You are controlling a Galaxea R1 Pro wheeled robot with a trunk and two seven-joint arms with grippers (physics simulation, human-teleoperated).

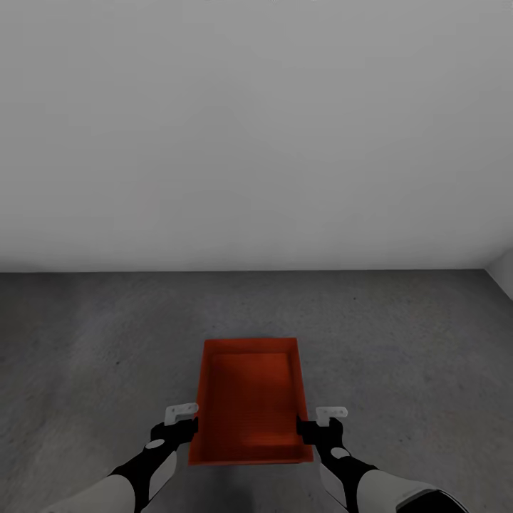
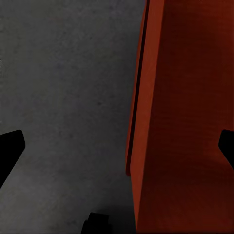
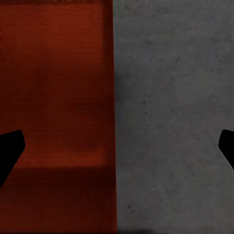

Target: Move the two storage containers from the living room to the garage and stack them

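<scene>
Resting between the two arms in the head view are two stacked storage containers [image 1: 251, 399], the upper one a red-orange rectangular open-top bin with plain smooth walls and a flat, slightly darker bottom, its long axis running away from the robot over the dark grey mottled floor [image 1: 92, 342]. A plain white wall [image 1: 256, 128] rises behind it. The left gripper [image 1: 187, 426] sits at the bin's left long wall near the close corner, and the right gripper [image 1: 308, 427] sits at the right long wall, opposite it, so the bin lies directly between the two. In the left wrist view the left gripper's [image 2: 117, 146] fingers [image 2: 9, 148] are spread wide, one dark tip over bare concrete and the other over the bin's red interior, with the bin's side wall [image 2: 141, 122] standing in the gap between them; the jaws straddle that wall without closing on it. In the right wrist view the right gripper [image 3: 117, 148] is likewise spread, one fingertip [image 3: 10, 151] over the red inside of the bin [image 3: 56, 97] and the other over the grey concrete, the rim edge running between them. With both grippers open, the lower container's bottom rests on the concrete.
</scene>
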